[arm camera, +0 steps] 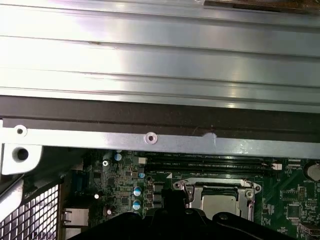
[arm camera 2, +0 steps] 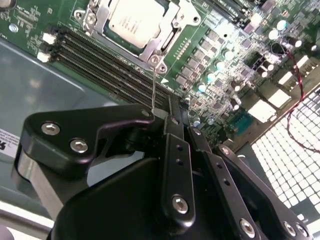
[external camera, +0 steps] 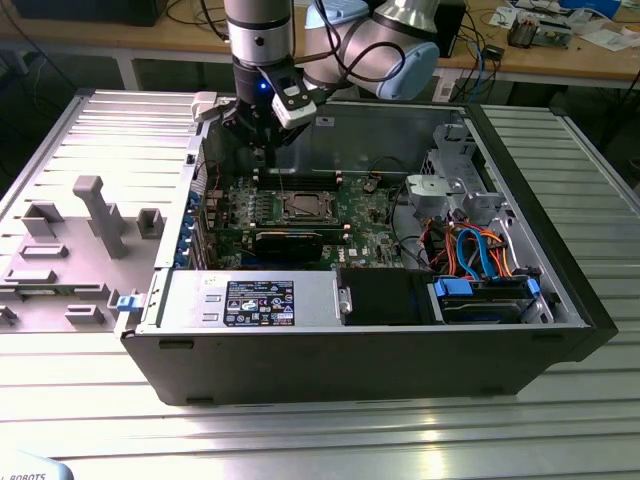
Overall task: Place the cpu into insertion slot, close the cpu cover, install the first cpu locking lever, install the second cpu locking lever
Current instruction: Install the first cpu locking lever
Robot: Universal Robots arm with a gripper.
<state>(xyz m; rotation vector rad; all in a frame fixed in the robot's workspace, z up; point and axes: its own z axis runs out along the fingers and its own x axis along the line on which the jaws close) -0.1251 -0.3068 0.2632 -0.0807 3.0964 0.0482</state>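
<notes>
Open computer case (external camera: 400,350) on a ribbed metal table (external camera: 300,430), with the green motherboard (arm camera 2: 220,30) exposed. The cpu (arm camera 2: 134,20) sits in the insertion slot (external camera: 287,207), which lies near the middle of the motherboard, closer to the case's far wall than to its near wall in the exterior view. The chip's silvery top also shows in the first wrist view (arm camera: 218,202). The cpu cover (arm camera 2: 161,44) lies flat over the chip, its square window framing the metal top. Long black memory slots (arm camera 2: 100,60) run just beside the socket. The gripper (external camera: 263,148) hangs inside the case above the board's far edge, close to the socket but not over the chip. In the second wrist view a thin wire locking lever (arm camera 2: 153,90) runs from the cover's corner to the gripper (arm camera 2: 167,112) and meets its tip. The gripper is pressed together
</notes>
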